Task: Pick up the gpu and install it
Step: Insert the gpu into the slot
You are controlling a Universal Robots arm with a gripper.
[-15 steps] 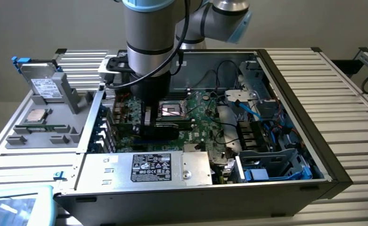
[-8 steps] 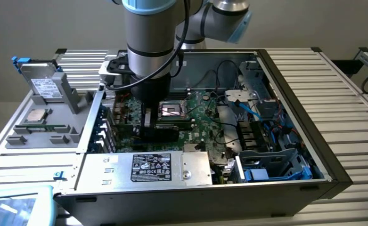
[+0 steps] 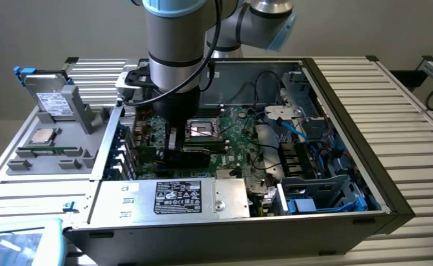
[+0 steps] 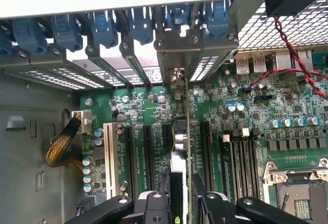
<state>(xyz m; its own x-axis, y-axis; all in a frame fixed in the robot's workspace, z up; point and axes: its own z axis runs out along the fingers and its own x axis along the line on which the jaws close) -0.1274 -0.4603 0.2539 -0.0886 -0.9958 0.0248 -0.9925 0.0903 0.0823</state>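
clamping gpu [image 4: 180, 139] edge-on (upright), claw [image 4: 180, 196] partly closed round it — over motherboard [image 4: 154, 106]

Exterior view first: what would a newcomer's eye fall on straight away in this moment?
The robot arm reaches down into the open computer case, mid-frame in the exterior view. In the wrist view, the gripper holds the gpu edge-on and upright over the green motherboard, its far end toward a row of blue latches.

exterior: high, angled down, whole case [image 3: 224, 235] | wrist: behind claw [image 4: 180, 208], close above motherboard [image 4: 215, 116] | shared: motherboard [image 3: 235, 141]
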